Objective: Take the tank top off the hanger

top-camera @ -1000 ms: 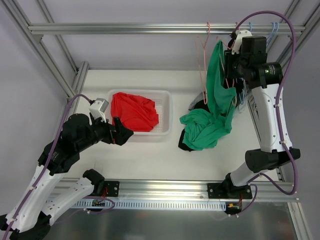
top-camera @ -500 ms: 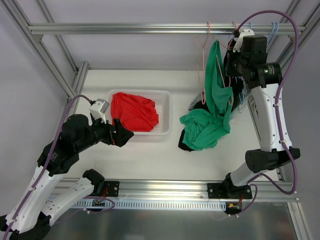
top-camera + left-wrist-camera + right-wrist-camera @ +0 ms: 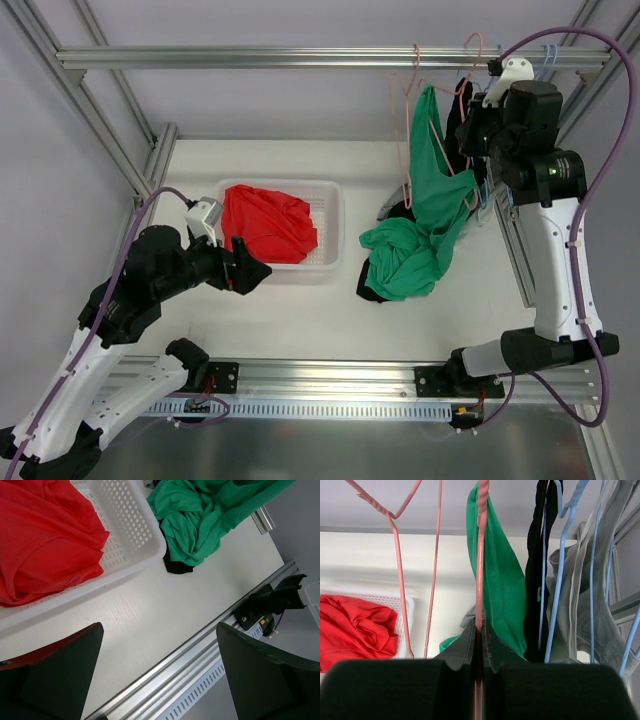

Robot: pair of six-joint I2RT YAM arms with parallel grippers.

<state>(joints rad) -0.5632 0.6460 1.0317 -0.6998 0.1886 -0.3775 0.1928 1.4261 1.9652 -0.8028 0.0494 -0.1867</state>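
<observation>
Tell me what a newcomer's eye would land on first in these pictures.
The green tank top stands out first, hanging high at the right rear and spilling in a heap onto the table. Next comes the red garment, bunched in the white basket to its left. Above, the right gripper is shut on a pink hanger.

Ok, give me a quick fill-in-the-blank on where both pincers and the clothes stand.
The right pincer is shut on the ___ hanger.
The left pincer stands ___, holding nothing.
The tank top on that hanger is ___.
The garment in the white basket is ___.
Missing: pink; open; green; red.
</observation>
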